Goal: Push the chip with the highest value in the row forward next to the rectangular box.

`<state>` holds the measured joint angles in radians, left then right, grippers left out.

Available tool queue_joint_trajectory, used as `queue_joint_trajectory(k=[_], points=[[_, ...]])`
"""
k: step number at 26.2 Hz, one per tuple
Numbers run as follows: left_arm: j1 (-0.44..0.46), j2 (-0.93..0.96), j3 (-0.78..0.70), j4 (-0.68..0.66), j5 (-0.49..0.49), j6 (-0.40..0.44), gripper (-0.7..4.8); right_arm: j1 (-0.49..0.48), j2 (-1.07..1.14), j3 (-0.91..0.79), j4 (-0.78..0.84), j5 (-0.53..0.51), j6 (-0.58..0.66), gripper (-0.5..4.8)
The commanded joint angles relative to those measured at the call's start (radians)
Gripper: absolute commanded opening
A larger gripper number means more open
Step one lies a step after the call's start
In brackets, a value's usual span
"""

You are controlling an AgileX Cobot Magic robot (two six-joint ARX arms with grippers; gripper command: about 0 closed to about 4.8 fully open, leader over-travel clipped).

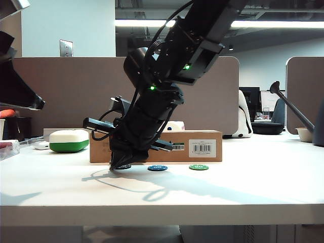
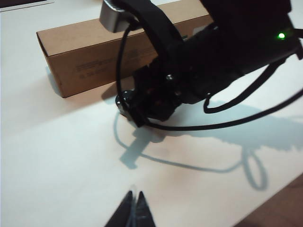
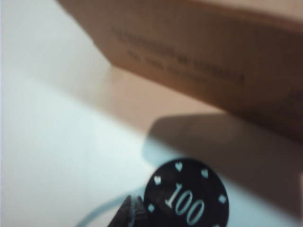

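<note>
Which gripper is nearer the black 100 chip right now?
Right. The right gripper is down at the black 100 chip, its tips at the rim. The left gripper hangs back over bare table.

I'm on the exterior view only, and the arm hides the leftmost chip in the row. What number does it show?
Observer: In the right wrist view the black chip reads 100 in white.
Operator: Where is the right gripper against it?
Observer: The right gripper has its jaws shut and its tip is at the chip's left edge.
Operator: Is the chip at the box yet?
Observer: No. A shadowed strip of table lies between it and the rectangular box.
Operator: And the left gripper?
Observer: The left gripper is shut over bare table, well back from the box.
</note>
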<state>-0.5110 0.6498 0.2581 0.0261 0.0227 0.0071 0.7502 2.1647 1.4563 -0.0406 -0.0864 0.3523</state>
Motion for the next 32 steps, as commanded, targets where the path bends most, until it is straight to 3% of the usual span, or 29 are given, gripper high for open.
queue_joint_trajectory(k=[1, 12, 24, 32], points=[[0.000, -0.002, 0.005, 0.013, 0.000, 0.000, -0.05, 0.001, 0.027, 0.002, -0.077, 0.017, 0.019, -0.09], [0.000, -0.002, 0.005, 0.013, 0.000, 0.000, -0.05, 0.001, 0.024, 0.027, -0.206, -0.005, 0.037, -0.09], [0.000, -0.002, 0.005, 0.013, 0.000, 0.000, -0.05, -0.020, 0.013, 0.026, -0.296, 0.045, 0.032, -0.09], [0.000, -0.002, 0.005, 0.013, 0.000, 0.000, -0.05, -0.055, 0.013, 0.026, -0.256, 0.091, 0.032, -0.09]])
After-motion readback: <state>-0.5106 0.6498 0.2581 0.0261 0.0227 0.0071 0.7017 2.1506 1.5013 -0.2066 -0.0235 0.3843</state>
